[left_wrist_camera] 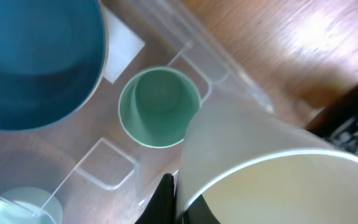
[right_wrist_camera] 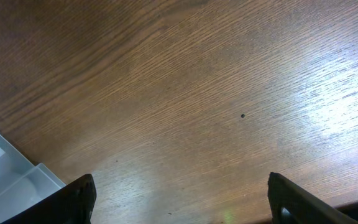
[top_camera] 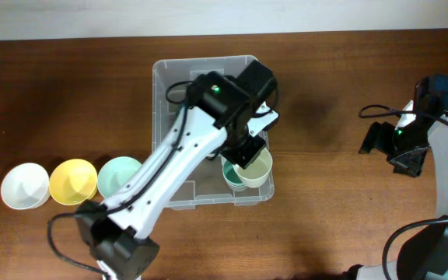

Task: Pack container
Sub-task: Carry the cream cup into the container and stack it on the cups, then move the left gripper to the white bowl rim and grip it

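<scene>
Placement is the step in hand: the left gripper [left_wrist_camera: 178, 202] pinches the rim of a cream cup [left_wrist_camera: 272, 168] over the container [top_camera: 162, 109], mid-frame overhead, beside a green cup [left_wrist_camera: 159, 107]. Next it should lower, then release. At far right, the right gripper [right_wrist_camera: 182, 199] gapes wide, empty.

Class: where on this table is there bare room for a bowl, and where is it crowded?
Free: wood between the container and the right gripper, and beyond the white bowl, yellow bowl and mint bowl. Crowded: container's near right corner, where the left gripper holds a cream cup beside a green cup.
</scene>
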